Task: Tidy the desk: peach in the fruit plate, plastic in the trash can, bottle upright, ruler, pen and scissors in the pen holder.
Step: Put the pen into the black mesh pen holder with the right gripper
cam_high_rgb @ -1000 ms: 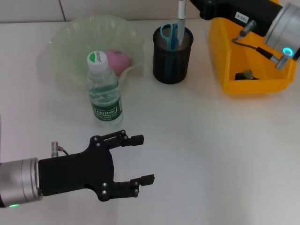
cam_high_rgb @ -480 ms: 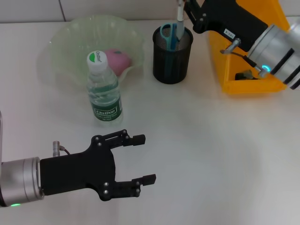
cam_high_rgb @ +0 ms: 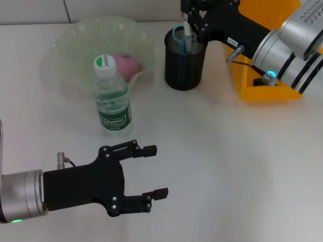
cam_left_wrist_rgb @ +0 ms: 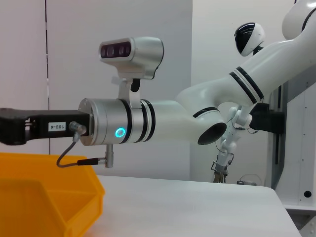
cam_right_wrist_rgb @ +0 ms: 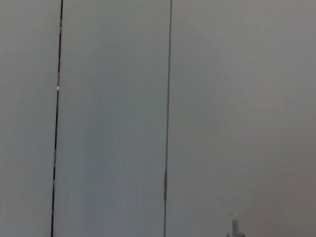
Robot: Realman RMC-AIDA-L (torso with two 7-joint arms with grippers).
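From your head camera, the right pincer (cam_high_rgb: 190,25) pinches the pen (cam_high_rgb: 187,35) over the holder (cam_high_rgb: 185,60), its tip inside beside the scissors (cam_high_rgb: 178,35). The left pincer (cam_high_rgb: 151,171) hovers wide over the counter (cam_high_rgb: 227,161). The peach (cam_high_rgb: 128,64) sits in the plate (cam_high_rgb: 75,40); the bottle (cam_high_rgb: 112,98) stands upright. Your left wrist camera shows the bin (cam_left_wrist_rgb: 44,197) under the right arm. Your right wrist camera shows only wall.

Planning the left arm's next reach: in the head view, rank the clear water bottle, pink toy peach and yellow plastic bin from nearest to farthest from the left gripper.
From the left gripper:
1. Clear water bottle, upright just beyond it.
2. Pink toy peach, in the green bowl behind.
3. Yellow plastic bin, far right.
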